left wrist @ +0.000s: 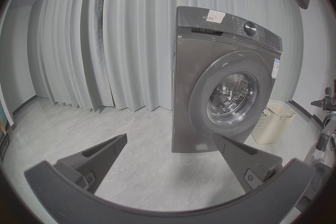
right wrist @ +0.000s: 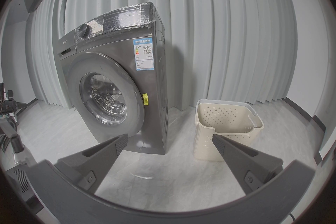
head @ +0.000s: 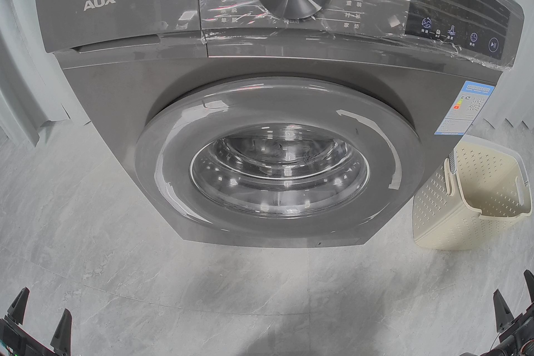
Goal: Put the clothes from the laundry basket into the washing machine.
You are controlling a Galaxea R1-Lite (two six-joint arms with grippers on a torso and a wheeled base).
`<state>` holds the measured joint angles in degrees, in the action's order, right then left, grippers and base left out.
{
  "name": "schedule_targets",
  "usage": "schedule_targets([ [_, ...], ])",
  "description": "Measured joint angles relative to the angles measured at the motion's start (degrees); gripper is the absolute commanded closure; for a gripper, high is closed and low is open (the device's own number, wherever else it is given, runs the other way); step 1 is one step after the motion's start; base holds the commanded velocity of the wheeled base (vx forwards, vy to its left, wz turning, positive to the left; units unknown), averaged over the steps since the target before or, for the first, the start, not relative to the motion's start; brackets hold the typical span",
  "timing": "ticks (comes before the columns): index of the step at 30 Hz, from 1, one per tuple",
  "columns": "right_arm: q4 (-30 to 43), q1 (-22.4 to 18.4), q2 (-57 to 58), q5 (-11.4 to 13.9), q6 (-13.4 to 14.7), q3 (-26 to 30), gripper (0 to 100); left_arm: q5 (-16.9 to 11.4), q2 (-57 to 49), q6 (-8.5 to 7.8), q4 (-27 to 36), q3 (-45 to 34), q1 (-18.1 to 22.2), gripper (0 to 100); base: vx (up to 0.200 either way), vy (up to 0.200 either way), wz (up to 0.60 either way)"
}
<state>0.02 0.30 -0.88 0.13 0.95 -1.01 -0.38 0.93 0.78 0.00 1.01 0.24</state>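
A grey front-loading washing machine (head: 278, 95) stands straight ahead with its round door (head: 278, 168) shut; through the glass the drum looks bare. A cream perforated laundry basket (head: 473, 196) stands on the floor at the machine's right side, and no clothes show inside the basket (right wrist: 227, 123). My left gripper (head: 39, 315) is low at the near left, open and holding nothing. My right gripper (head: 514, 298) is low at the near right, also open and holding nothing. In the wrist views the left gripper (left wrist: 169, 140) faces the washing machine (left wrist: 224, 81) and the right gripper (right wrist: 169, 140) faces the gap between the washing machine (right wrist: 115, 88) and the basket.
Pale marbled floor (head: 167, 285) lies open between me and the machine. Grey pleated curtains (left wrist: 105, 42) hang behind and to both sides. Other equipment (left wrist: 327, 116) stands off to one side.
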Motion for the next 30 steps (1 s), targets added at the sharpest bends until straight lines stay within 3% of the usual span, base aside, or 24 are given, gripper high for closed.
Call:
schedule_targets([
  [30, 0.1, -0.1, 0.1, 0.0, -0.1, 0.0, 0, 0.0, 0.0, 0.06, 0.0, 0.0, 0.0, 0, 0.0, 0.0, 0.0],
])
